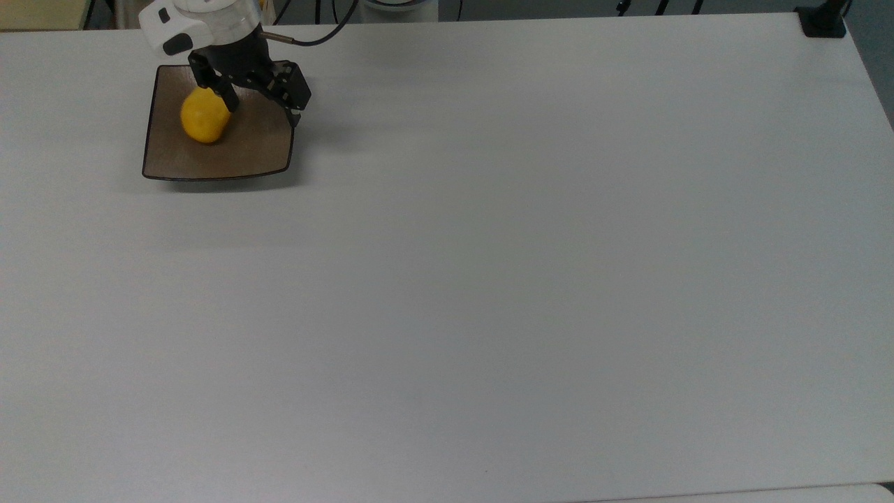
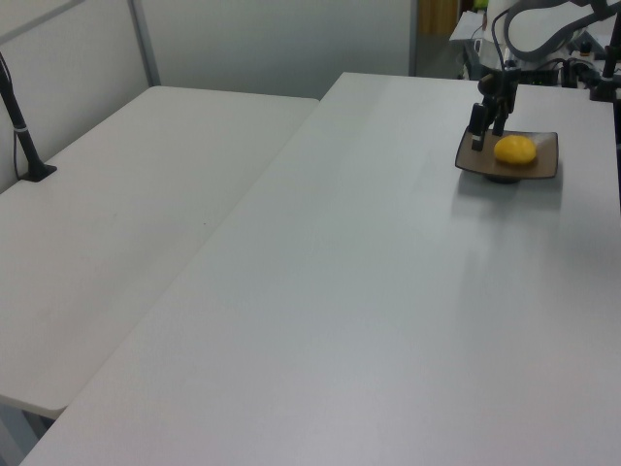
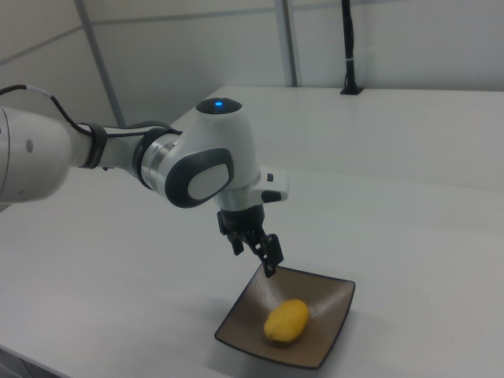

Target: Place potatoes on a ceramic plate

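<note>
The yellow potato [image 1: 204,116] lies loose on the square brown ceramic plate [image 1: 246,148], in the half of the plate towards the top view's left. My gripper [image 1: 261,105] hangs open just above the plate's right part, with nothing between its fingers. One finger [image 1: 228,98] stands right next to the potato. In the left view the potato [image 2: 515,149] rests in the middle of the plate [image 2: 545,161], and the gripper [image 2: 488,121] is over its left edge. In the right view the gripper [image 3: 254,256] hovers above the plate's [image 3: 324,305] far corner, apart from the potato [image 3: 286,320].
The plate sits near the far left corner of a wide white table [image 1: 489,279]. A black post base [image 1: 823,21] stands at the top view's far right corner. A second white table [image 2: 116,243] with a black post [image 2: 23,146] adjoins in the left view.
</note>
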`<state>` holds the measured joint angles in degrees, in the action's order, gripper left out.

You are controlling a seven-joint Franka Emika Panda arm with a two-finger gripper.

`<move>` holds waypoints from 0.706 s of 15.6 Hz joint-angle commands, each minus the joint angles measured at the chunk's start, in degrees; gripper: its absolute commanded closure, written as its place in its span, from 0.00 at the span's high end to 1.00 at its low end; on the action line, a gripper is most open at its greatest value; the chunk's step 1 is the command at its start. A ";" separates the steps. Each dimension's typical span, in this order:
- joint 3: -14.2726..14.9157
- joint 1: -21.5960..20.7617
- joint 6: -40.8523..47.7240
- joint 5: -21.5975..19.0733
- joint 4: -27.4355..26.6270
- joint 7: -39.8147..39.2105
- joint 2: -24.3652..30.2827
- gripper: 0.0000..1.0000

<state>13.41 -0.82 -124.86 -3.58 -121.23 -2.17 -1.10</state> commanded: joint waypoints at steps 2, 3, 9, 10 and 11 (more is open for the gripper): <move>0.48 -0.15 4.26 -0.38 4.50 -1.78 0.39 1.00; 0.48 -0.15 5.84 -0.29 5.73 -1.70 0.39 1.00; -0.40 -1.11 16.23 -0.38 9.87 -3.63 2.76 1.00; -1.36 -1.72 16.75 -0.38 10.05 -3.63 2.85 1.00; -2.67 -1.82 16.85 -0.38 10.48 -3.54 2.94 1.00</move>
<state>12.87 -1.42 -110.34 -3.57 -111.69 -4.53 0.42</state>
